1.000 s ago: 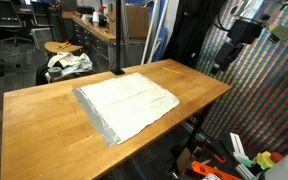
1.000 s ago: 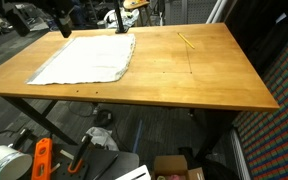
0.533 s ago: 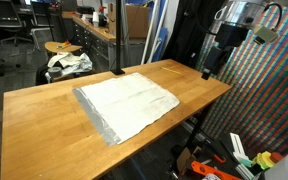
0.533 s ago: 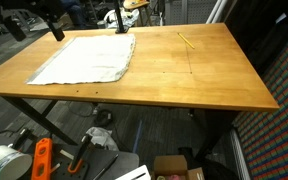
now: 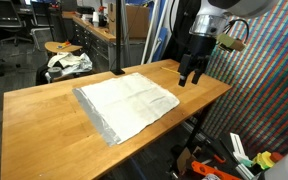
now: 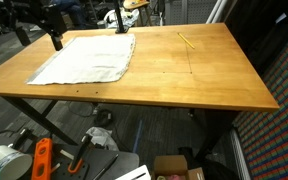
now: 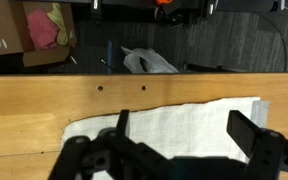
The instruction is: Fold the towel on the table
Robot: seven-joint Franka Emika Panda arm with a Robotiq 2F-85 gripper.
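Note:
The off-white towel (image 5: 126,104) with its grey border lies spread flat on the wooden table (image 5: 44,125); it also shows in an exterior view as the towel (image 6: 84,58) on the table (image 6: 184,80). My gripper (image 5: 189,78) hangs open well above the table beside the towel's edge, near a table edge. It shows dark in an exterior view as the gripper (image 6: 55,41), by the towel's far corner. In the wrist view the towel (image 7: 174,125) fills the space below my gripper (image 7: 184,130), whose fingers (image 7: 246,128) stand wide apart with nothing between them.
A round stool (image 5: 59,48) stands near a white fabric bundle (image 5: 68,63) beyond the table. A black pole (image 5: 117,40) rises at the table's back edge. A thin yellow stick (image 6: 187,40) lies on the table. Below are a cardboard box (image 7: 34,30), a plastic bag (image 7: 149,62) and floor clutter (image 6: 44,155).
The arm has swung in from beyond the table's edge and come down until the gripper hangs over the towel's side. The jaws stayed open. The towel has not moved.

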